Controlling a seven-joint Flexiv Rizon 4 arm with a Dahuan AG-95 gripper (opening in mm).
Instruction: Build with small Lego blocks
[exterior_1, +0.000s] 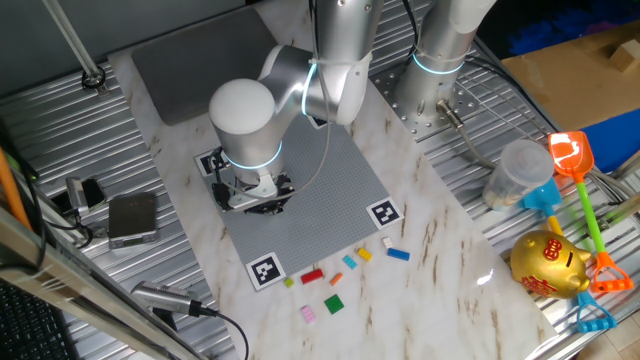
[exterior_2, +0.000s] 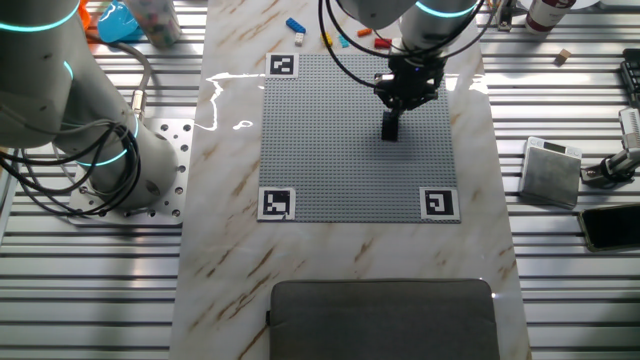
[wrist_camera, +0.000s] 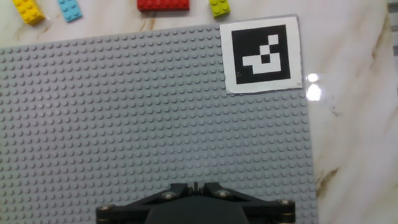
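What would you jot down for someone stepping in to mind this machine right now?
Gripper: over the grey studded plate, fingers pointing down; a dark piece shows at the tips, but whether it is a block or the fingers themselves is unclear.
Blocks: all loose on the marble past the plate's edge, including red, green, pink, blue, yellow.
Done: no brick visibly fixed on the plate.
Left: the whole build.

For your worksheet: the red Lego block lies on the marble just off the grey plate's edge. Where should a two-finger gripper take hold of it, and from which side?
Come straight down from above onto the red block and close across its two long side faces near the middle. It lies flat, studs up, longer than wide, so the narrow span probably suits the fingers. The neighbouring blocks sit apart from it, leaving room.
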